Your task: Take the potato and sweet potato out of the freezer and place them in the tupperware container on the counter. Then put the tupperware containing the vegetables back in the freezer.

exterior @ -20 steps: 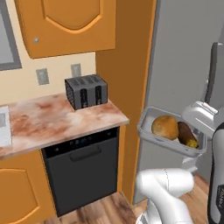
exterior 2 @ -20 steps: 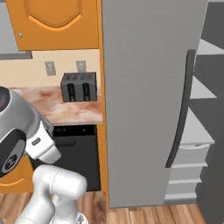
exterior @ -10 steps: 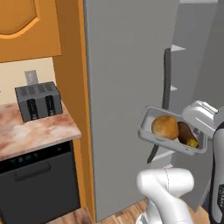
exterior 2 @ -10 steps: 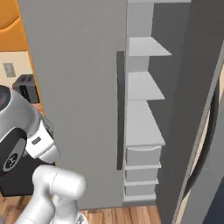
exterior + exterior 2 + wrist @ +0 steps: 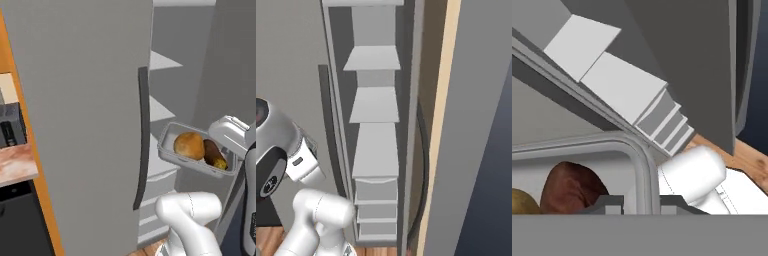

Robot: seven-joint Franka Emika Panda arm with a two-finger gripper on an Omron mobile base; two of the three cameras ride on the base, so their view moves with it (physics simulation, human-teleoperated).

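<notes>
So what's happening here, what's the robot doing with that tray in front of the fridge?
The robot arm is holding the tupperware container up in the air, its gripper shut on the container's rim. The potato and the sweet potato both lie inside it, side by side. The freezer stands open just ahead, grey shelves showing, its door swung out to the right. The vegetables are loaded, but the container is not yet on a shelf.

Tupperware container (image 5: 171, 151) carries potato (image 5: 189, 145), sweet potato (image 5: 213, 154) inside.
</notes>
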